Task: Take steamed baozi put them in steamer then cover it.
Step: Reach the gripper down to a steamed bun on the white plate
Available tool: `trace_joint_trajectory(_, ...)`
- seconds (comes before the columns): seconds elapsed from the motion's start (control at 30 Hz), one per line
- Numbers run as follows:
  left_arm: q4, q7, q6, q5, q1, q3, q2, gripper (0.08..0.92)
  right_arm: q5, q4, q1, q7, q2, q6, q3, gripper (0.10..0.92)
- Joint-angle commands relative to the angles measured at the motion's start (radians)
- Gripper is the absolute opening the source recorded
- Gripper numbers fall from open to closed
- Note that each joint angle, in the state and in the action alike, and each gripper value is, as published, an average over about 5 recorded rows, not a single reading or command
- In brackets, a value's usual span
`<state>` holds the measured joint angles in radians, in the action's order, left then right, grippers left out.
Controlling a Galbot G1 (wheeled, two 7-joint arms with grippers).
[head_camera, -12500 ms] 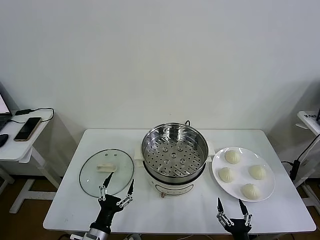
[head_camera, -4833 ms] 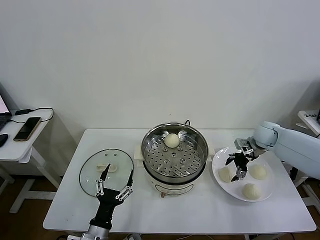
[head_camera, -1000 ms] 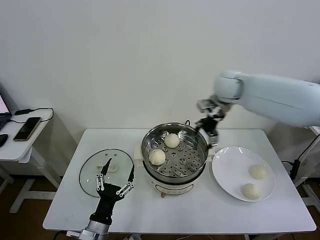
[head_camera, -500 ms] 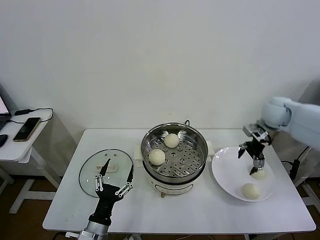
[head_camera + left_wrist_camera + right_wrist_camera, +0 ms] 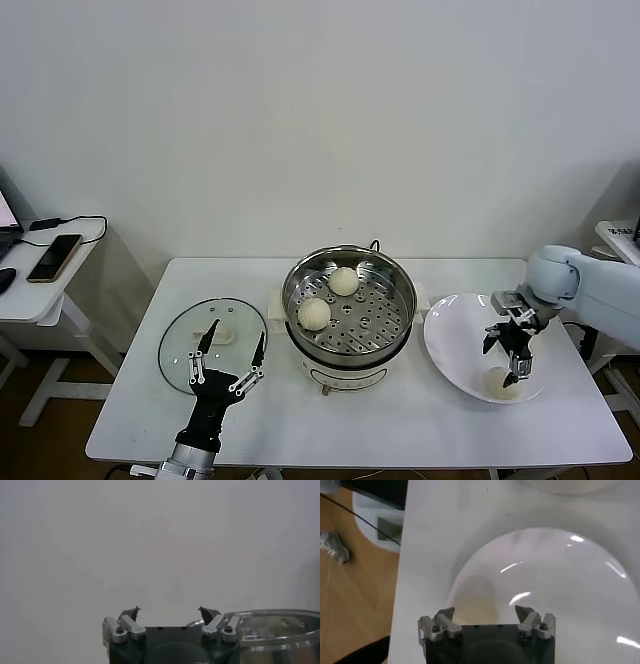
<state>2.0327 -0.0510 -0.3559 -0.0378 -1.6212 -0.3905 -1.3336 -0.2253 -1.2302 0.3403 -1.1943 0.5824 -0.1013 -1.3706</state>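
Two buns (image 5: 314,313) inside the steamer (image 5: 349,300) in the middle of the table (image 5: 400,420). One more bun (image 5: 500,382) on the plate (image 5: 455,340) to the right; any other bun there hidden by the arm. Right gripper (image 5: 514,357) low over the plate, fingers apart, just above that bun, holding nothing. Lid (image 5: 213,343) flat on the table, left of the steamer. Left gripper (image 5: 226,360) near the lid's front edge, fingers apart, empty.
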Motion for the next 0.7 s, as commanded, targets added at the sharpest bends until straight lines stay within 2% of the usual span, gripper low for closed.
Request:
trace_joint_trajectory(0.03, 0.000, -0.001, -0.001, -0.001, -0.001, -0.001, 0.000, 0.823, 0.032, 0.019, -0.073, -0.002, -0.011, -0.008, 0.043, 0.823)
trace_joint_trajectory(0.37, -0.004, -0.003, -0.002, -0.001, 0.002, -0.002, 0.000, 0.823, 0.033, 0.037, -0.089, 0.000, -0.019, -0.009, 0.059, 0.818)
trace_joint_trajectory(0.7, -0.002, -0.005, -0.002, 0.000, 0.002, -0.004, -0.001, 0.823, 0.034, 0.051, -0.093, 0.015, -0.010, -0.006, 0.063, 0.703)
